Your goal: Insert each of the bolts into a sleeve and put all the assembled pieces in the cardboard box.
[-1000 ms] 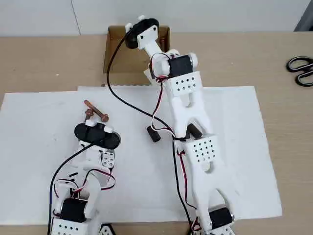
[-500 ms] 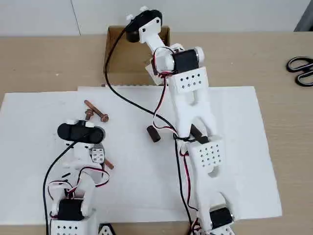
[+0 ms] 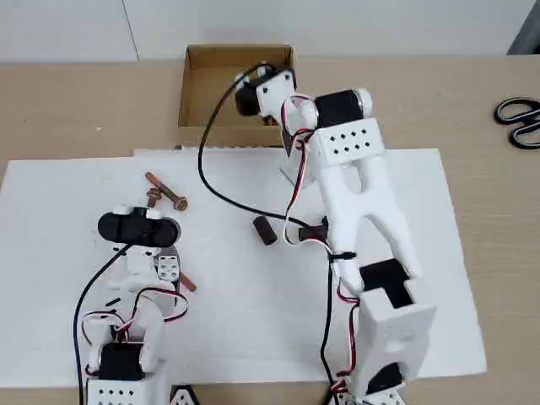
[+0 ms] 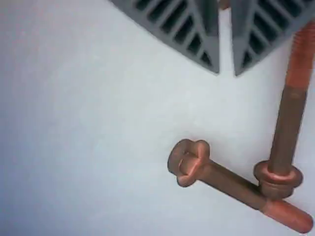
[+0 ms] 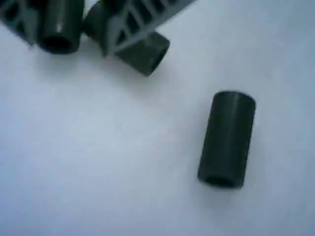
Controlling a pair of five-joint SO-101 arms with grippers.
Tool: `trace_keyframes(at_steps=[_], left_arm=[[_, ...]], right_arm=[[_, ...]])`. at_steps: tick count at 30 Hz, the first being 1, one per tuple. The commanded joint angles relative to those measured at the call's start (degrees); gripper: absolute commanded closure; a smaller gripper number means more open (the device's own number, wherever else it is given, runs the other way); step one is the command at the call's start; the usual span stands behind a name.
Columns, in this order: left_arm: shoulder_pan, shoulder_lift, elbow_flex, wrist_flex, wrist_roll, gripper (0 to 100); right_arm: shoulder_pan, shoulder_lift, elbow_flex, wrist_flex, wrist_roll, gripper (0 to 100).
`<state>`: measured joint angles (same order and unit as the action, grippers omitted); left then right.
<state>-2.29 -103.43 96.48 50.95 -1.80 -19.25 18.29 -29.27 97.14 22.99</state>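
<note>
**Left end effector nearly closed and empty, right one open among the sleeves**

The left end effector (image 4: 226, 73) has its fingers closed to a narrow slit with a sliver of copper showing through it. From above, a bolt (image 3: 187, 283) juts out at 4 o'clock from under the left arm (image 3: 135, 337), over the sheet (image 3: 67, 295). Just past the fingertips two loose bolts lie crossed on the sheet. The second bolt (image 4: 224, 179) lies flat, and the third bolt (image 4: 288, 113) crosses its shank, flange touching it. From above this pair sits at 12 o'clock of the left arm.

The right end effector (image 5: 69, 45) has its fingers apart. The first sleeve (image 5: 59, 24) shows end-on in the gap, against one finger. The second sleeve (image 5: 145, 51) lies just beside it, partly behind the other finger. The third sleeve (image 5: 226, 140) lies on its side, apart from both; from above it is near the sheet's middle, at 9 o'clock of the right arm (image 3: 363, 194).

The box (image 3: 187, 84) stands at the 12 o'clock edge of the table (image 3: 472, 101), just off the sheet, with the right arm's wrist over its 4 o'clock corner. Scissors (image 3: 519, 118) lie at 3 o'clock.
</note>
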Motion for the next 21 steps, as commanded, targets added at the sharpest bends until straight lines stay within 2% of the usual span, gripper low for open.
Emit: trace_keyframes(at_steps=[1,9,15,21], left_arm=[[-1.58,-0.62,-0.22,-1.41,0.44,99],[-9.05,-0.62,-0.22,-4.84,3.08,99],[-9.58,-0.62,-0.22,-4.92,3.08,99],[-9.32,-0.53,-0.22,-4.84,3.08,99]], right_arm=[[-2.42,-5.23,6.15,-0.75,-2.02,91.3],[-9.01,-5.58,8.44,-0.92,-8.09,91.3],[-13.41,-5.41,8.53,-1.01,-11.34,91.2],[-14.02,-2.15,8.53,-1.89,-12.13,88.0]])
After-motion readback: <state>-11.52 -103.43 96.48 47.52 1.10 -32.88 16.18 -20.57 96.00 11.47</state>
